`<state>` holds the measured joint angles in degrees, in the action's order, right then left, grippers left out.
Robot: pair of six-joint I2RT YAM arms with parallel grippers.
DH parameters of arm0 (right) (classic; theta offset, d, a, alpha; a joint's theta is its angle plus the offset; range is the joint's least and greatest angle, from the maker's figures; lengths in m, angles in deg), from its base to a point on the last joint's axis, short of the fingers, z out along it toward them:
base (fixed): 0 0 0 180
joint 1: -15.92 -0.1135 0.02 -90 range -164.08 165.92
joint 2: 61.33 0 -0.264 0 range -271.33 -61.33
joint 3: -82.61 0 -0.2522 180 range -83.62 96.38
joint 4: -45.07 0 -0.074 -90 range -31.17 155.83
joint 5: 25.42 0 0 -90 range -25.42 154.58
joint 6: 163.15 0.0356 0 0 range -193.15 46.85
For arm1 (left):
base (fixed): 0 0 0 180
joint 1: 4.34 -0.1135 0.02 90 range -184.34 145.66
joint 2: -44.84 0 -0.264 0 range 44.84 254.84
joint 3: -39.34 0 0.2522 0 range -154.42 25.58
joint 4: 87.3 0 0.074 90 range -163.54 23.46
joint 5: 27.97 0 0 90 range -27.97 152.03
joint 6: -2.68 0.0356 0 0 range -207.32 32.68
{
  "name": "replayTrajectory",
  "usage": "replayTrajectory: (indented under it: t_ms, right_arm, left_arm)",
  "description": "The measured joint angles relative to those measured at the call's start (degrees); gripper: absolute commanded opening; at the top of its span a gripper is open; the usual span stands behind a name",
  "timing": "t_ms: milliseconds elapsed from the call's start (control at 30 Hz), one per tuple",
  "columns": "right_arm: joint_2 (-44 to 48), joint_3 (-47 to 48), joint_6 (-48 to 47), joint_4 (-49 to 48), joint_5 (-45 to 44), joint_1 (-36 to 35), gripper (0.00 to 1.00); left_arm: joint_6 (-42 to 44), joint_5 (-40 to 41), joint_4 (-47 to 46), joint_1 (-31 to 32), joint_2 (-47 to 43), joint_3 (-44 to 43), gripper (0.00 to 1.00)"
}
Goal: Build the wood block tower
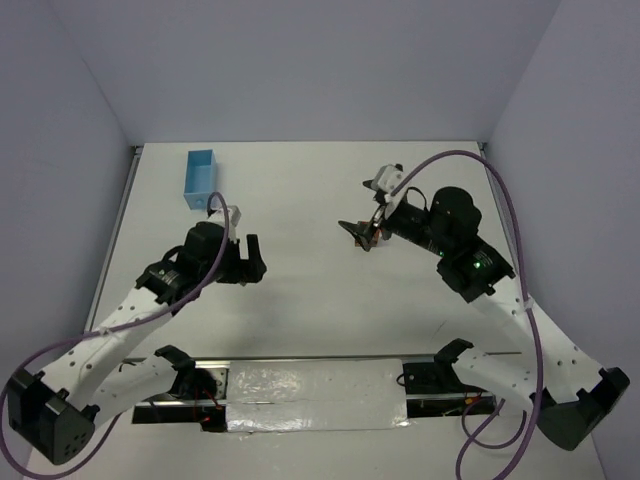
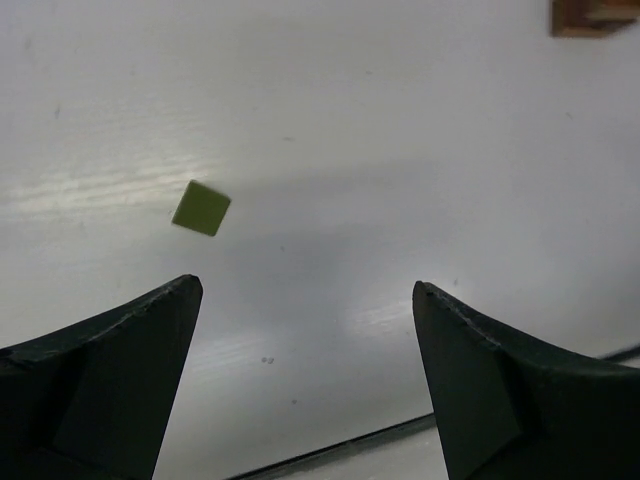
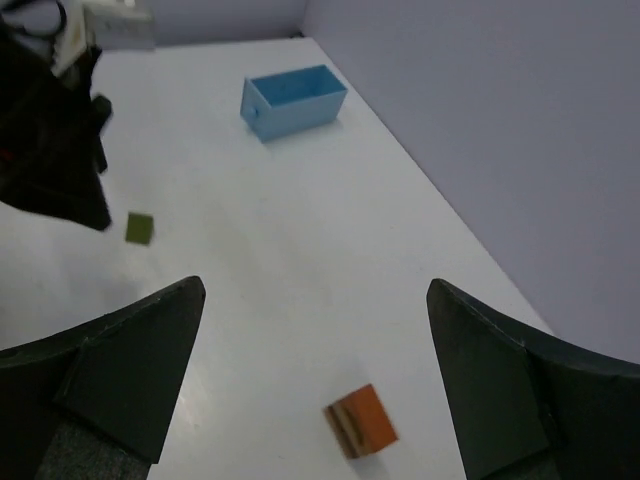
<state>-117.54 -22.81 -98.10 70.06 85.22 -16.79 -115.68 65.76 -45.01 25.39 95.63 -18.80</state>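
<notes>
Nearest, the left gripper (image 2: pixel 305 290) hangs with its dark fingers spread wide and nothing between them. The right gripper (image 3: pixel 313 285) is likewise spread and empty.

The tower is not yet stacked, and its pieces lie apart on the white table (image 3: pixel 300 250). A small orange-topped, brown-sided wooden block (image 3: pixel 362 420) sits just ahead of the right gripper. It may be two pieces already joined, though the blur leaves that unsure. Farther out, a thin olive-green wooden square (image 2: pixel 201 208) lies flat and alone, near the left arm (image 3: pixel 50 150). Farthest, a light blue rectangular open box (image 3: pixel 293 100) stands by the back wall.

The green square is the likely trouble. Lying so low, it could skid away if the fingers close above its edges rather than around them. Both arms face the same patch of table, so reaching together risks a knock. A careless closing on the orange block could also tip it.

No brand, label or writing can be read.
</notes>
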Motion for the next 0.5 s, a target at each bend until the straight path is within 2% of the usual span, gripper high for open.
replayTrajectory:
  t_ms: [67, 100, 267, 500]
  right_arm:
    - [2.58, -4.39, 11.43, -6.88, -1.16, 0.31, 1.0]
    - [2.6, -6.25, 14.29, -8.26, -0.94, 0.52, 1.0]
    - [-4.02, -13.55, 32.44, -14.34, 4.2, 0.28, 1.0]
    - [-4.74, -15.63, 42.21, -5.53, -19.93, -10.29, 1.0]
  left_arm:
    - [-5.9, 4.85, 0.9, -0.33, 3.76, -0.24, 0.99]
    - [-8.87, 7.43, 1.68, -0.44, 4.94, -0.24, 0.99]
    - [-23.93, 21.2, 4.11, -0.46, 9.29, -0.26, 0.95]
    - [-41.55, 30.01, 9.49, -0.5, 21.42, -4.46, 0.87]
